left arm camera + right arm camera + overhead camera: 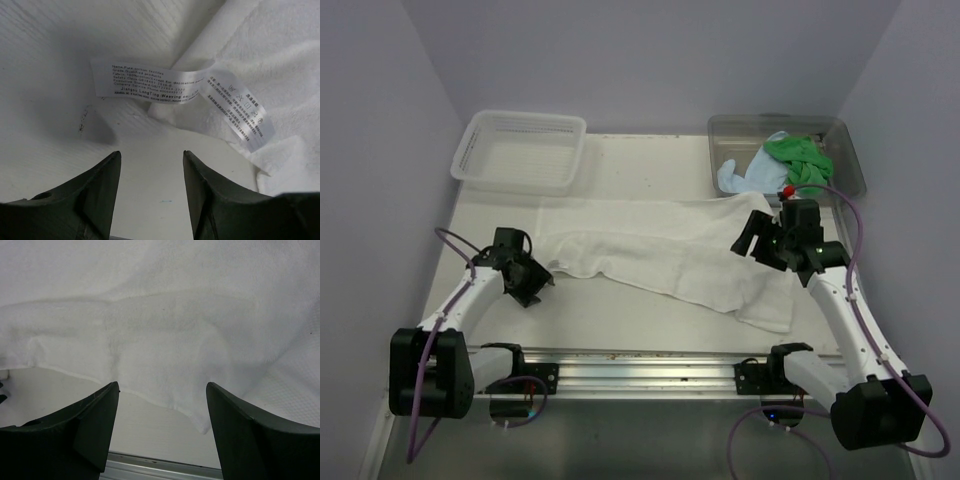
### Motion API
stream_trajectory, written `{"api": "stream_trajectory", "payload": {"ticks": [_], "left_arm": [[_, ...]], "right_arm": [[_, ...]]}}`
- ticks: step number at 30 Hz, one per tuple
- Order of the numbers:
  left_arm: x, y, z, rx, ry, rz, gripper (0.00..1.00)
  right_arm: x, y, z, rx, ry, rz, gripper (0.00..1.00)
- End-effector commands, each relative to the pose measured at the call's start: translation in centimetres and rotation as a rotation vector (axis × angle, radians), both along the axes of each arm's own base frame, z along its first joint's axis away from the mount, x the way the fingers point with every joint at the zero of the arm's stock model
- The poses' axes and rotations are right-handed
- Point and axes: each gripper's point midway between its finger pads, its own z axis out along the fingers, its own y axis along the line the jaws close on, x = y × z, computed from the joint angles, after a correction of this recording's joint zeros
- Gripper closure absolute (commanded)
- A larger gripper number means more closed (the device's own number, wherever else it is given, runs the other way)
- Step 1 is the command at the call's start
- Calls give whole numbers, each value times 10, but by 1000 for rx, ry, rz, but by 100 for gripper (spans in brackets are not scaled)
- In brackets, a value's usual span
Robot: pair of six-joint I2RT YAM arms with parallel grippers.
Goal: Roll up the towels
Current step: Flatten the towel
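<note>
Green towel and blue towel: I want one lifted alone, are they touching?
Touching. Top view shows the green towel heaped against the light blue towel in the clear tub, with no gap.

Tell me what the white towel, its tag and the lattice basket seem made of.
The white towel looks like matte cotton terry, with nubby pile; its tag, a thin, faintly glossy printed ribbon, appears to read pure cotton. The basket seems smooth moulded white plastic lattice.

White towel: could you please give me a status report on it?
Left gripper open, empty, by label end of white towel. Right gripper open over its other end. Towel laid out, unrolled. In tub: green towel, blue towel.
</note>
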Motion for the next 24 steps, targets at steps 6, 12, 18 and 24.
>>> {"api": "stream_trajectory", "payload": {"ticks": [6,12,18,24], "left_arm": [[39,11,3,28,-138,129,45],[51,9,20,-2,-279,156,43],[45,9,2,-1,-217,161,35],[53,11,-8,3,-247,189,44]], "right_arm": [[9,5,1,16,-15,29,26],[8,4,1,10,-12,30,26],[9,7,-4,27,1,34,26],[8,7,-7,21,10,37,26]]}}
